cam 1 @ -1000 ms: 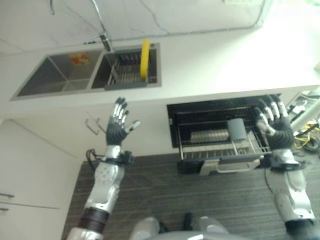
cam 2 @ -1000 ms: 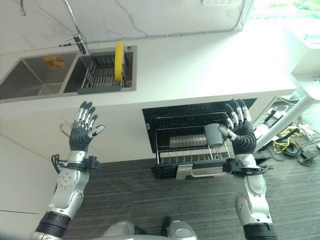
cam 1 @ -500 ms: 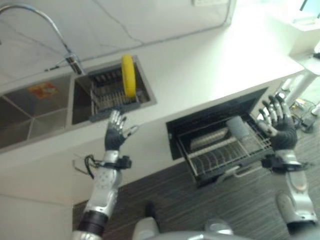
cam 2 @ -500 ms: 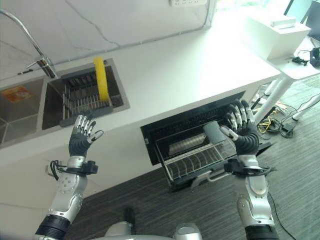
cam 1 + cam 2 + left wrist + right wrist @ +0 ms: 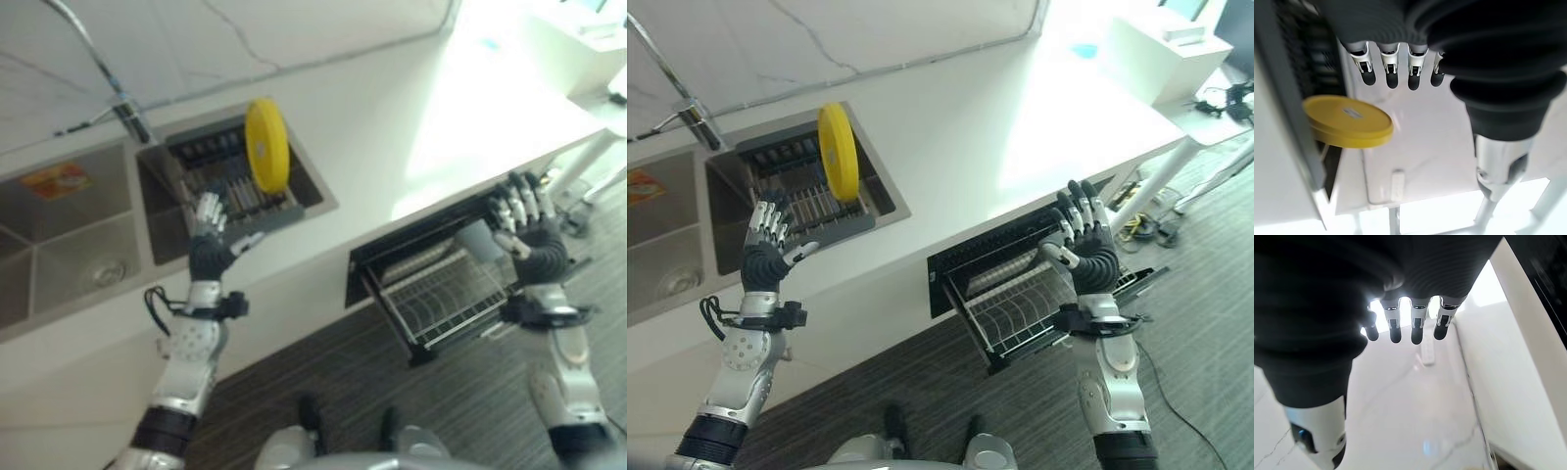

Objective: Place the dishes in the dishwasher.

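Yellow plate upright in sink rack, left hand spread at its 7 o'clock, right hand spread over open dishwasher rack.

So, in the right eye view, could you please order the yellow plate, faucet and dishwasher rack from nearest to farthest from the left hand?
From the left hand:
1. Yellow plate, upright in the sink's drying rack just beyond it.
2. Faucet, behind the sink.
3. Dishwasher rack, pulled out near the right hand.
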{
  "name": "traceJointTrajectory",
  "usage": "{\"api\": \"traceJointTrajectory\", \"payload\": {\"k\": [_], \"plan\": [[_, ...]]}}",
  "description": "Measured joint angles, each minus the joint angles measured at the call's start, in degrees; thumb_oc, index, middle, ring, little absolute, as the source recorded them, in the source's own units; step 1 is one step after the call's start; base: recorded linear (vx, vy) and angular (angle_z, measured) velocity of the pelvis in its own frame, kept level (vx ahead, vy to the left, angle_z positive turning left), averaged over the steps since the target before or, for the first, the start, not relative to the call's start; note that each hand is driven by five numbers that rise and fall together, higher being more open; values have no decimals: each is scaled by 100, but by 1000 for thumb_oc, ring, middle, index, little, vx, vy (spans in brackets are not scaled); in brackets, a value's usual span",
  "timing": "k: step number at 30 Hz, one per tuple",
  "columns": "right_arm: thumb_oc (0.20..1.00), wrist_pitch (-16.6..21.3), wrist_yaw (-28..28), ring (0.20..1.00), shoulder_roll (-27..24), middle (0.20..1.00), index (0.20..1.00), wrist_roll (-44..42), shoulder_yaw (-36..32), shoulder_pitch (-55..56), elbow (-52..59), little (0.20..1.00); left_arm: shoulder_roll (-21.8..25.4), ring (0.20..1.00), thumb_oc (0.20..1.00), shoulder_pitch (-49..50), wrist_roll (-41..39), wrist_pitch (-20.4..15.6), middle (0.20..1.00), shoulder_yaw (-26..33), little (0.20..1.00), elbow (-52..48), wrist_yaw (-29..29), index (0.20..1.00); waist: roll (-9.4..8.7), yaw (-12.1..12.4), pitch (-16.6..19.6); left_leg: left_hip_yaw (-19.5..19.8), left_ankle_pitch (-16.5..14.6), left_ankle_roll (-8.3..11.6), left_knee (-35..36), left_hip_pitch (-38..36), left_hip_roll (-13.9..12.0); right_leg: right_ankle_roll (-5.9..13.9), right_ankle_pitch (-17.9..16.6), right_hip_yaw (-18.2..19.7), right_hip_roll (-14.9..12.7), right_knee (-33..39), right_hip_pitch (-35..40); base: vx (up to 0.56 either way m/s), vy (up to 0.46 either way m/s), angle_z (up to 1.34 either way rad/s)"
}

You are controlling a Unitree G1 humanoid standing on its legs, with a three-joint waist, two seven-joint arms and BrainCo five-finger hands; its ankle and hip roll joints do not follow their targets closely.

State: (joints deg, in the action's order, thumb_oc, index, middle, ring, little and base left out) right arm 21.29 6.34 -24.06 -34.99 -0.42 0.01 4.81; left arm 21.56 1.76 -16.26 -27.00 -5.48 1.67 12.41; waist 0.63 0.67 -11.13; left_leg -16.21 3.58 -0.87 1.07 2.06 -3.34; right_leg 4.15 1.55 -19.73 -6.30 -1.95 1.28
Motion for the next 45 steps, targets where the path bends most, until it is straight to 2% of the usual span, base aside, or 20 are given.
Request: {"api": "traceJointTrajectory", "payload": {"k": [3,4,5,7,9,11,12,15,17,20,26,28,31,34,36,38,39,42,44,45], "plan": [[1000,-120,-114,1000,-22,1000,1000,6,0,-2,-14,1000,-53,1000,1000,256,-1,1,1000,60,1000,-7,-39,1000,59,85,25,44,59,137,-29,11,-170,-93,83,-38,200,-16,27,-19,-107,7],[1000,-174,-114,1000,-74,1000,1000,12,12,-6,-13,1000,-66,1000,1000,253,-7,0,1000,55,1000,-10,-75,1000,89,80,40,159,93,193,-100,49,-217,-179,152,-79,278,-87,20,55,41,24],[1000,-206,-116,1000,-173,1000,1000,28,138,-4,-9,1000,-63,1000,1000,259,-8,0,1000,58,1000,-46,-153,1000,80,39,42,436,63,238,-549,297,-286,-367,374,47,229,-340,-126,109,148,9],[1000,-231,-122,1000,-252,1000,1000,128,388,-52,-2,1000,-50,1000,1000,356,-53,-6,1000,60,1000,-64,-217,1000,51,168,24,1247,-11,378,-975,612,-248,-414,357,356,154,-333,-157,115,172,-32],[1000,-244,-121,1000,-272,1000,1000,184,401,-33,4,1000,-88,1000,1000,281,-59,-12,1000,-39,1000,-59,-299,1000,194,-18,35,885,-24,407,-436,537,-505,-314,207,168,107,-192,75,81,128,-2],[1000,-245,-70,1000,-416,1000,1000,177,352,81,51,1000,-118,1000,1000,41,-57,-40,1000,-198,1000,65,-303,1000,369,-76,106,763,3,375,10,298,-553,-164,238,150,92,-52,223,76,110,7],[1000,-261,-43,1000,-454,1000,1000,181,393,94,53,1000,-171,1000,1000,19,-58,-50,1000,-188,1000,60,-289,1000,467,-135,145,753,427,402,204,172,-538,79,208,168,58,-72,241,48,69,-10],[1000,-310,7,1000,-196,1000,1000,186,505,77,127,1000,-108,1000,1000,31,-80,-43,1000,-188,1000,49,-389,1000,160,-114,171,628,533,310,388,72,-126,309,99,179,-303,137,350,-1,-7,1],[1000,-316,4,1000,-141,1000,1000,244,671,43,145,1000,-26,1000,1000,52,-80,-41,1000,-194,1000,-72,-506,1000,45,22,172,634,511,277,386,59,11,409,25,158,-418,310,455,-37,-69,12],[1000,-320,-110,1000,-54,1000,1000,267,694,-40,145,1000,95,1000,1000,89,-122,-40,1000,-354,1000,-379,-777,1000,-28,166,150,654,508,276,388,-33,20,428,13,100,-378,515,650,-36,-51,11],[1000,-314,-203,1000,-68,1000,1000,232,663,-113,119,1000,69,1000,1000,90,-167,0,1000,-876,1000,-359,-1516,1000,5,43,148,620,479,361,392,-112,-255,306,-31,139,-110,611,728,-39,-36,-7],[1000,-313,-189,1000,-114,1000,1000,220,659,-114,117,1000,120,1000,1000,20,-20,-42,1000,-1014,1000,-227,-1768,1000,16,-24,152,619,489,373,393,-112,-270,283,-48,163,-97,609,726,-45,-5,-3],[1000,-290,-174,1000,-144,1000,1000,106,671,-147,35,1000,525,1000,1000,-302,394,-191,1000,-1780,1000,-150,-2610,1000,34,-71,156,613,492,371,392,-109,-249,287,-66,187,-108,605,703,-40,26,-3],[1000,-286,-178,1000,-185,1000,1000,66,669,-172,25,1000,430,1000,1000,-634,229,-78,1000,-2213,1000,-71,-3217,1000,58,-205,171,612,493,370,391,-110,-229,292,-72,203,-112,603,708,-32,3,0],[1000,-286,-176,1000,-301,1000,1000,-13,656,-244,16,1000,192,1000,1000,-776,173,227,1000,-2539,1000,564,-3400,1000,73,-340,181,610,493,369,391,-110,-222,291,-72,232,-98,605,730,-4,-1,-6],[1000,-288,-140,1000,-439,1000,1000,-200,636,-270,0,1000,70,1000,1000,-860,396,335,1000,-2753,1000,1324,-3357,1000,79,-469,186,607,492,370,391,-113,-236,286,-70,255,-75,604,732,4,6,-2],[1000,-293,-47,1000,-559,1000,1000,-352,602,-321,-30,1000,-11,1000,1000,-911,788,501,1000,-2901,1000,2102,-3229,1000,89,-539,194,602,493,370,391,-114,-253,283,-68,266,-63,604,726,12,19,-5],[1000,-321,141,1000,-658,1000,1000,-671,412,-362,-32,1000,-22,1000,1000,-799,1622,581,1000,-3014,1000,3048,-2825,1000,88,-656,195,594,499,380,391,-119,-291,269,-67,301,-25,604,721,7,12,-3],[1000,-340,301,1000,-729,1000,1000,-790,433,-460,-35,1000,-56,1000,1000,-721,2034,605,1000,-2919,1000,3610,-2397,1000,88,-651,196,596,509,394,391,-121,-313,258,-66,302,-4,605,723,37,41,-1],[1000,-378,391,1000,-727,1000,1000,-789,452,-535,-34,1000,-210,1000,1000,-561,2200,673,1000,-2634,1000,4038,-2059,1000,97,-607,201,598,510,395,391,-124,-312,256,-68,300,-4,607,732,38,37,2]]}}
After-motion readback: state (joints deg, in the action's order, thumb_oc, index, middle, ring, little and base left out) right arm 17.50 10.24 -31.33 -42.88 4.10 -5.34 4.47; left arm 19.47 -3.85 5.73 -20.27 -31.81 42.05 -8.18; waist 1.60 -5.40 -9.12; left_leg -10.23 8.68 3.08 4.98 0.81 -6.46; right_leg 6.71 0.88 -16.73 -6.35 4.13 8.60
